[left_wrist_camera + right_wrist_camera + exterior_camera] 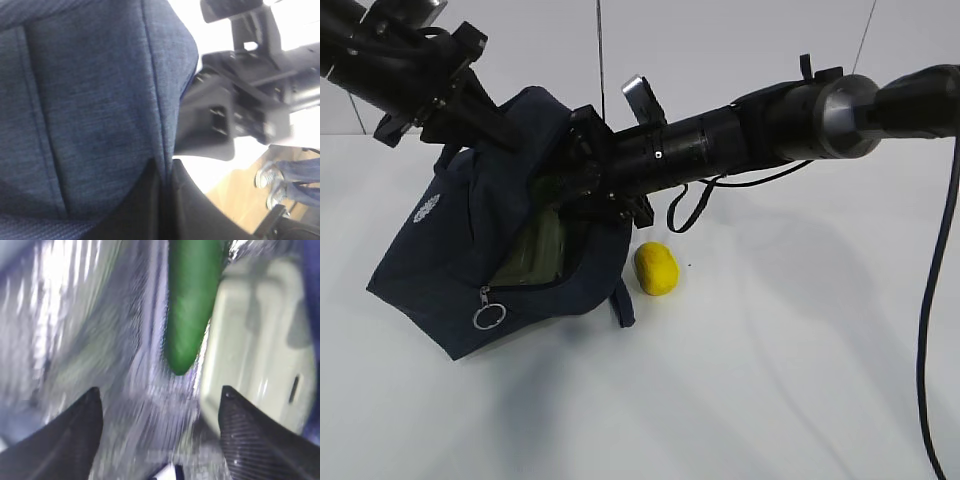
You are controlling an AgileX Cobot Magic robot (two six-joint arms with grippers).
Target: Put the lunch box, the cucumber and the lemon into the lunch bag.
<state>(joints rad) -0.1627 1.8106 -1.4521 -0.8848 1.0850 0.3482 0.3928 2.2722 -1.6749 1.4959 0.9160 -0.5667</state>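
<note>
The navy lunch bag (470, 250) is tilted on the table with its zipped opening facing right. My left gripper (165, 167) is shut on a fold of the bag's fabric (100, 100) and holds its top up; in the exterior view it is at the bag's upper edge (510, 128). My right gripper (160, 395) is open and empty inside the bag, against the silvery lining. The dark green cucumber (192, 300) lies just ahead of it. The lunch box (260, 345) with its pale green lid lies to its right. The yellow lemon (657, 269) sits on the table beside the bag.
The right arm (740, 140) crosses the middle of the exterior view into the bag's opening. The zipper's ring pull (488, 317) hangs at the bag's lower front. A black cable (930, 330) hangs at the right. The table (770, 380) is white.
</note>
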